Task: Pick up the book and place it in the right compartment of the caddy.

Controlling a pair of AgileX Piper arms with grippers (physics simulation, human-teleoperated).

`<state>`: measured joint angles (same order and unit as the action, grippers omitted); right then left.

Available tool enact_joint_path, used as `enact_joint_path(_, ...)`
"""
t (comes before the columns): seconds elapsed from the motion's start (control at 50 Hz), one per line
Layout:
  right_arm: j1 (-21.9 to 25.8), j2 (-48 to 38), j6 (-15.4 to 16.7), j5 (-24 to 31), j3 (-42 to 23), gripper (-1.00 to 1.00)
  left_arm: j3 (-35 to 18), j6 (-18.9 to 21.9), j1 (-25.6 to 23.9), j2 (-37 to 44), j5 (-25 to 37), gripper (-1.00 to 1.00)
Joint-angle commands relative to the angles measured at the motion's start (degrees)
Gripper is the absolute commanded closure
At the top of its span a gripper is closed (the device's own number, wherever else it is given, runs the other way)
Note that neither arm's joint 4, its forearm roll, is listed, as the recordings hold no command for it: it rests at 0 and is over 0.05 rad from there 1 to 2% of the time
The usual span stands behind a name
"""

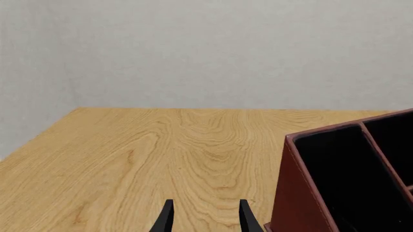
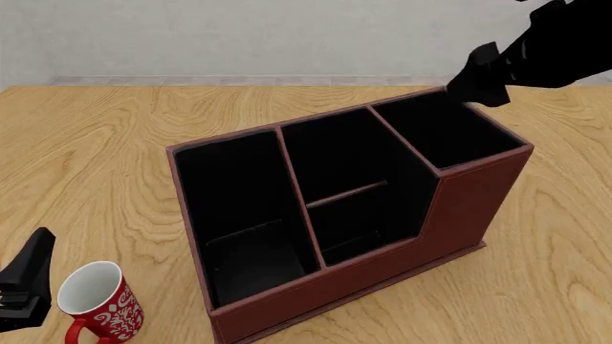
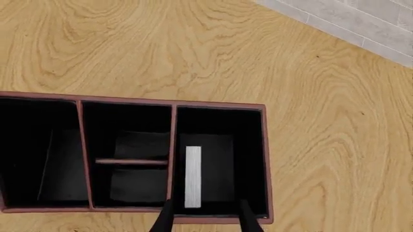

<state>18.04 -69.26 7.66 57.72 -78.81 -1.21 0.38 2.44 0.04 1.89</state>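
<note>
Both arms were matte black and angular. Each tool, the left tool [image 1: 205, 217] and right tool [image 3: 205, 217], ended in two thin, tapering black fingers.

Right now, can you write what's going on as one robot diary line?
book: standing inside right compartment of caddy | right fingers: open above it, holding nothing | left fingers: open, over bare table
</note>
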Motion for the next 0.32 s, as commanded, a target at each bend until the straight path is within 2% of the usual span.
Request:
enact_joint_path(0.02,0.49,2.98,0.39,0.93,0.88,-1.00,-0.01,0.01,-0.01,0.03,0.04,-1.00)
enact_joint_path(0.32,1.44,7.49,0.05,0.12,4.80,-1.00,0.00,0.04,-0.02,0.03,0.08,-1.00)
